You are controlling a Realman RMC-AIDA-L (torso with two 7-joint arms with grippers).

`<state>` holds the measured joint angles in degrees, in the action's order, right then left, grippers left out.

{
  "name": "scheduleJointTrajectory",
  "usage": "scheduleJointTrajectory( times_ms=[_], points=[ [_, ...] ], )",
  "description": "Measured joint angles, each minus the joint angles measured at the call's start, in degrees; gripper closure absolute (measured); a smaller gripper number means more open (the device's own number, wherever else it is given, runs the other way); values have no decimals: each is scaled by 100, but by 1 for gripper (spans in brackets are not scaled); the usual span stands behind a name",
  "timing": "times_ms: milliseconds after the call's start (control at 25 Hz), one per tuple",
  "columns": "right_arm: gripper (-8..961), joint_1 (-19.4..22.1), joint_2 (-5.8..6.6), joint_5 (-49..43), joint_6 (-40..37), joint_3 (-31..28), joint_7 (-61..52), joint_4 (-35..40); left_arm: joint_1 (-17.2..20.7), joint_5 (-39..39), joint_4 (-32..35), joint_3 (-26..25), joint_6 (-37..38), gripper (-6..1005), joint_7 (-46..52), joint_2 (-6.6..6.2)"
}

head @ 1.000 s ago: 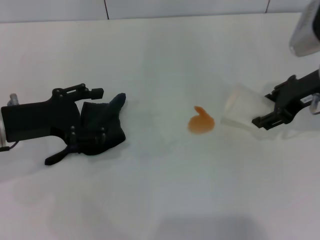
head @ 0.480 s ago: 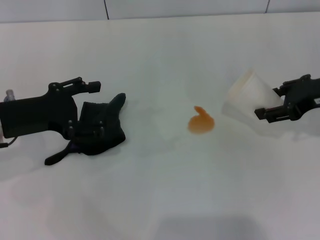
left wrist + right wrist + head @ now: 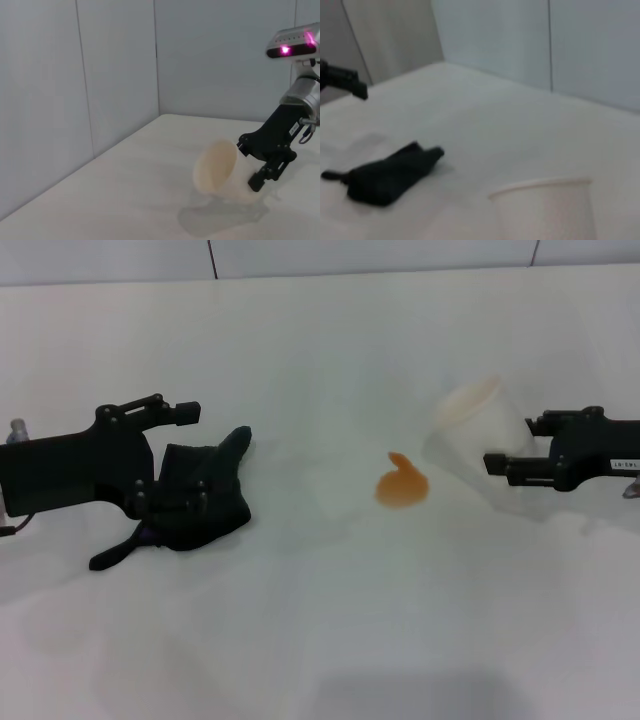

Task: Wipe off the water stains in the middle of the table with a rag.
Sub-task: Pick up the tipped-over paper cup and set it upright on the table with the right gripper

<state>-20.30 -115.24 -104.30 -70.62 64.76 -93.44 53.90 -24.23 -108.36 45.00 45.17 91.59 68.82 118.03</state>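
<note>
left gripper (image 3: pixel 170 455) sits spread over the rag (image 3: pixel 200 502); the water stains (image 3: pixel 402 486) lie toward the right gripper (image 3: pixel 522 447), which pinches the cup (image 3: pixel 475 420)

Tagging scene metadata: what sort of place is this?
Probably a lab test cell, not a home: a broad plain white table, bare grey panel walls, and only staged props, a small orange liquid blot, a dark cloth rag and a white cup.

You see a plain white table (image 3: pixel 330 630), orange water stains (image 3: pixel 401 484), a green-black rag (image 3: pixel 200 502) and a translucent white cup (image 3: pixel 470 425).
</note>
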Motion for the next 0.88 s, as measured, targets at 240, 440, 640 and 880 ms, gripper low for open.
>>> scheduleJointTrajectory(
  times_ms=[240,440,640,880],
  points=[
    [296,3,-2,819,353,-256,994,-706,22,0,0,0,0,109,23,0],
    [296,10,0,1073,425,-553,1496,-1145,26,0,0,0,-16,109,34,8],
    [296,16,2,1180,446,-698,1772,-1492,22,0,0,0,-41,110,35,9],
    [297,87,2,1548,438,-760,2192,-1846,6,0,0,0,-45,110,35,-2]
  ],
)
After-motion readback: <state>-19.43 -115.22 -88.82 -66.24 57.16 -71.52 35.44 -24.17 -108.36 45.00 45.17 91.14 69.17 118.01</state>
